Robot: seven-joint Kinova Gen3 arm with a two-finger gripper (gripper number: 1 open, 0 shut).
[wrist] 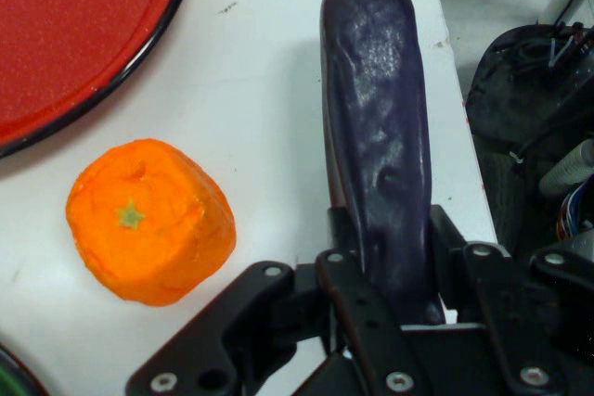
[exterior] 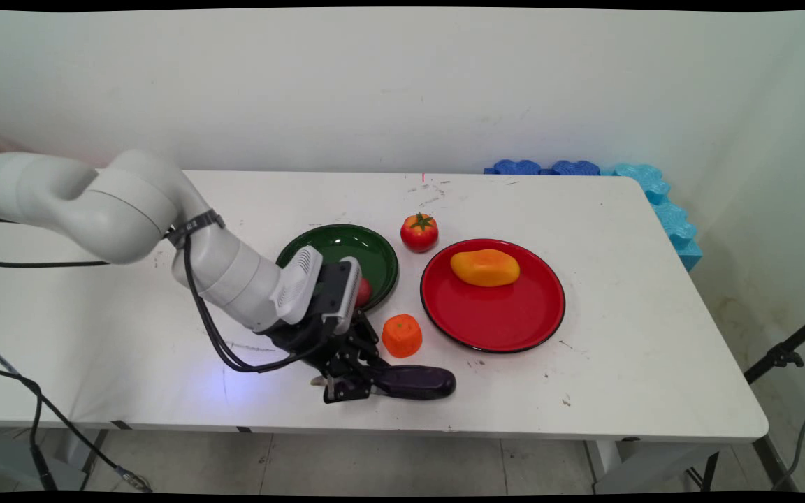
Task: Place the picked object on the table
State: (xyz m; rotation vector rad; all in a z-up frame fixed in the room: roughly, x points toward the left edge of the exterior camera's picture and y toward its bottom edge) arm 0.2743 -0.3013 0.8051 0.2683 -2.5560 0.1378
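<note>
1. Where the gripper (exterior: 348,383) reaches down at the table's near edge, its two black fingers are closed on the sides of a dark purple eggplant (exterior: 413,381), clamping it near one end.
2. Seen from the hand view, the eggplant (wrist: 379,136) runs straight out from between the fingers (wrist: 348,271), its rounded far end pointing away from the gripper (wrist: 394,275), and its body lies along the white table (wrist: 269,90) close to the table's edge.
3. Whether the eggplant rests on the table or is lifted just clear of it cannot be told.
4. Just beside the jaws, on the side away from the table's edge, sits an orange persimmon-like fruit (exterior: 402,335) with a small green star on top; it is near the eggplant but not touching it (wrist: 148,222).
5. Beyond that fruit lies a red plate (exterior: 514,328) with a black rim, holding a yellow-orange mango (exterior: 485,267).
6. Behind the gripper, partly hidden by the wrist, is a dark green plate (exterior: 353,244), with something small and red (exterior: 363,292) showing at its near side beside the wrist.
7. A red tomato (exterior: 419,232) with a green stem stands on the table between the two plates, farther from the jaws.
8. Blue foam pieces (exterior: 661,202) line the table's far right corner, well apart from everything else.
</note>
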